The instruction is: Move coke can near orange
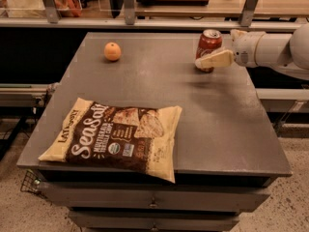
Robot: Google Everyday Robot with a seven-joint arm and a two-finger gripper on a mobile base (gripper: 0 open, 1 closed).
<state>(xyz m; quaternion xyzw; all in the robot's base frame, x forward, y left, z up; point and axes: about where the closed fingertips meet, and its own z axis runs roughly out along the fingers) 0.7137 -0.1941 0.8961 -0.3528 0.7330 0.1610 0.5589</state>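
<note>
The coke can point(208, 42) stands upright at the far right of the grey table point(217, 129); it is red with a silver top. The orange point(112, 51) lies at the far left of the table, well apart from the can. My gripper point(205, 58) comes in from the right on a white arm point(275, 50) and is at the can, with a cream part of it lying across the can's lower front. The can rests on the table.
A large Sea Salt chip bag point(116, 135) lies flat at the front left of the table. A shelf rail with metal posts point(128, 6) runs behind the table. The table's front edge has drawers point(154, 202) beneath it.
</note>
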